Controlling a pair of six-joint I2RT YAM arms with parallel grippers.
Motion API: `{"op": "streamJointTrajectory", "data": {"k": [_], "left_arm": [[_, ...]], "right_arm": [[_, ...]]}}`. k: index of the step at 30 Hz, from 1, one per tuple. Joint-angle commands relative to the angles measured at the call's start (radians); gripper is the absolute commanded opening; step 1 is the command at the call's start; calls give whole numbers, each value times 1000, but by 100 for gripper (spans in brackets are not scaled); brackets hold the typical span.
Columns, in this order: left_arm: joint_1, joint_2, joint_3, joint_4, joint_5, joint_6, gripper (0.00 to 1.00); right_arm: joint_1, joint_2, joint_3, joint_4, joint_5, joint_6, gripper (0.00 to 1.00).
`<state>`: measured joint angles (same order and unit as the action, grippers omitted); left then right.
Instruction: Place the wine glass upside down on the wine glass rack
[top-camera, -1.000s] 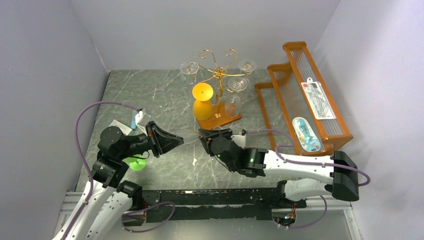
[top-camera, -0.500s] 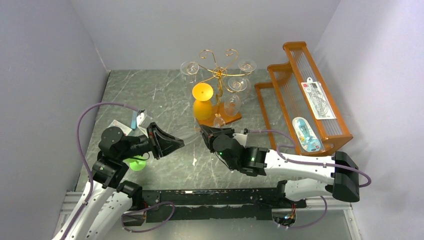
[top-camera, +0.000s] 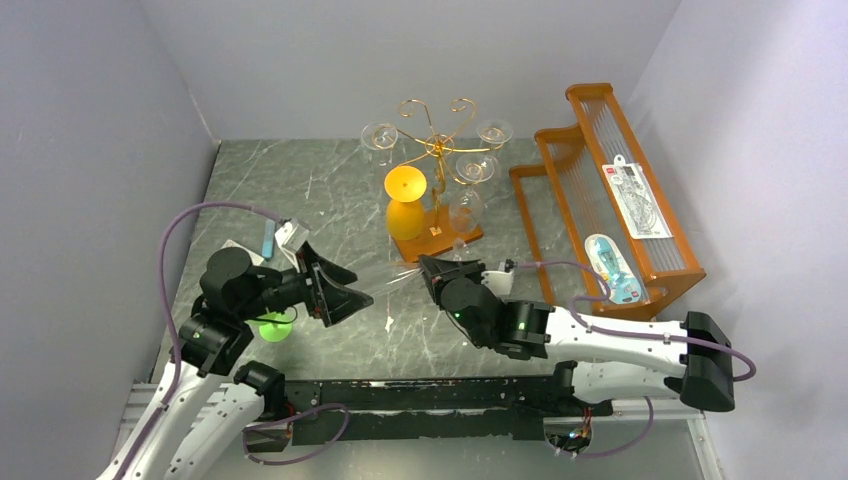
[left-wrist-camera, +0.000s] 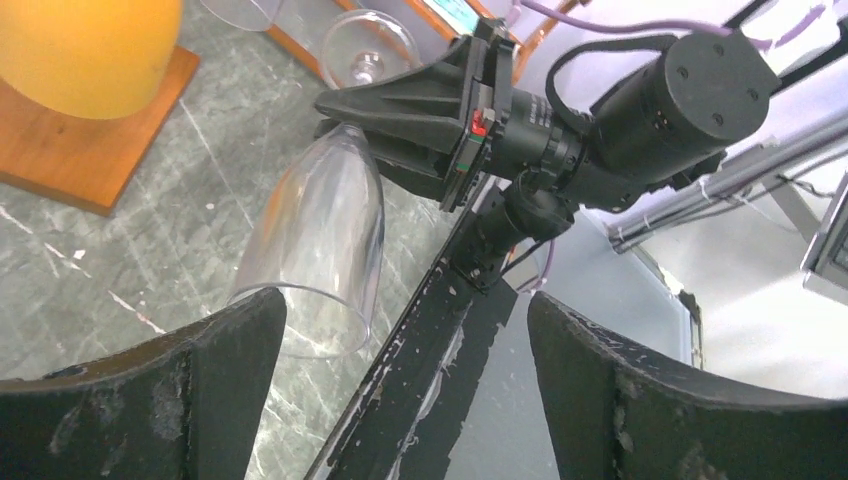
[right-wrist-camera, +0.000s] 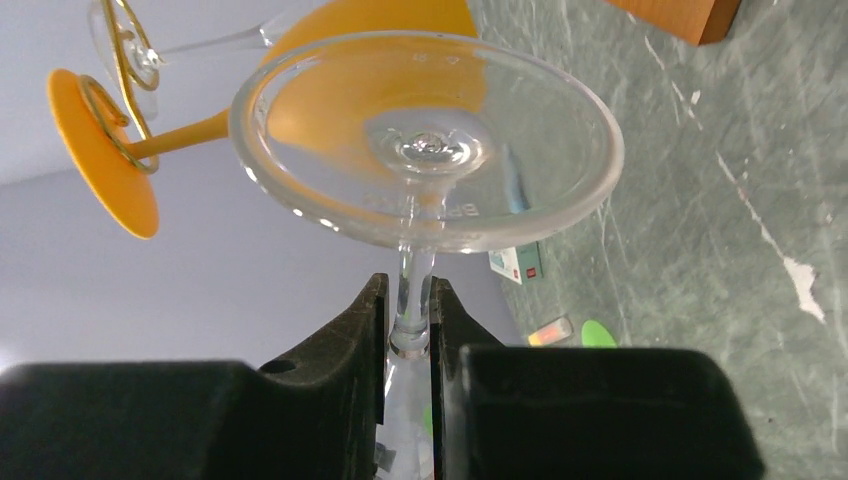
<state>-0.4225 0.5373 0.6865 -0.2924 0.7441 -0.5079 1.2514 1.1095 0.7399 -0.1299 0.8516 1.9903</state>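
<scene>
A clear wine glass (left-wrist-camera: 322, 235) lies tilted in the air over the table, rim toward my left gripper (left-wrist-camera: 405, 320). That gripper is wide open, with the rim just off its left finger and nothing between the fingers. My right gripper (right-wrist-camera: 408, 305) is shut on the glass's stem (right-wrist-camera: 412, 280), just under its round foot (right-wrist-camera: 425, 150). The wine glass rack (top-camera: 437, 140), gold wire on a brown wooden base (top-camera: 447, 238), stands behind my right gripper (top-camera: 432, 266). An orange glass (top-camera: 405, 205) and clear glasses (top-camera: 380, 135) hang on it upside down.
An orange slatted wooden shelf (top-camera: 610, 190) with two packets stands at the right. A green glass (top-camera: 268, 326) and small packets (top-camera: 270, 240) lie by the left arm. Grey walls close in on three sides.
My left gripper has opened and let go of the glass bowl. My right gripper has closed on the stem and carried the glass slightly right.
</scene>
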Motion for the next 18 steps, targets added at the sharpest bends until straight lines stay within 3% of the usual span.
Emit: {"op": "streamJointTrajectory", "data": {"k": [1, 3, 10, 18], "left_arm": [[-3, -31, 78, -119, -98, 32, 96], [-4, -50, 93, -151, -146, 35, 96], [-4, -58, 188, -203, -251, 8, 96], [-4, 9, 310, -214, -248, -53, 96]], "right_arm": [[4, -66, -44, 44, 116, -160, 0], [4, -95, -66, 97, 127, -244, 0], [5, -189, -108, 318, 159, -777, 0], [5, -317, -277, 702, 51, -1302, 0]]}}
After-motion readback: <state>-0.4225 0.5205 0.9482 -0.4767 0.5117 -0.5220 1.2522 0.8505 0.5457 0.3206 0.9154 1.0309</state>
